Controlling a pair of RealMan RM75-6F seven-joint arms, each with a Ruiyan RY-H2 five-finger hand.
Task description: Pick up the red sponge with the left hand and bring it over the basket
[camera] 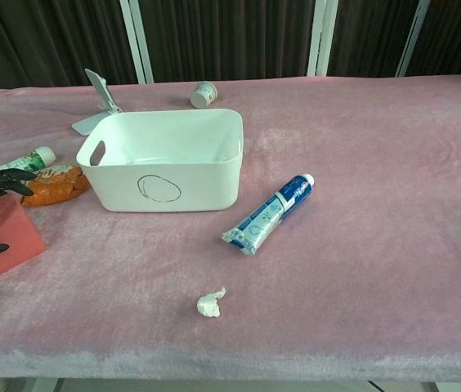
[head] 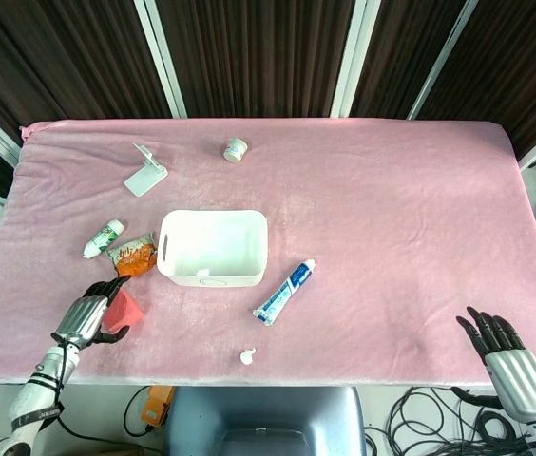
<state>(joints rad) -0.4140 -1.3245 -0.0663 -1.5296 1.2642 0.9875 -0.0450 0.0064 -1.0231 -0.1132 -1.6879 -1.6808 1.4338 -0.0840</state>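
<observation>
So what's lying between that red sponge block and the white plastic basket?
An orange snack bag lies between the red sponge and white basket, as the chest view shows.

Both views were bright and evenly lit from above. The pink bench [head: 392, 209] showed a pale sheen near its centre, shadows beneath objects were short and soft, and focus was sharp throughout. The bench's far edge bowed slightly in the head view.

Dark fingers [camera: 2, 181] bracket the red sponge [camera: 3, 234] left of the white basket [camera: 214, 192].
</observation>
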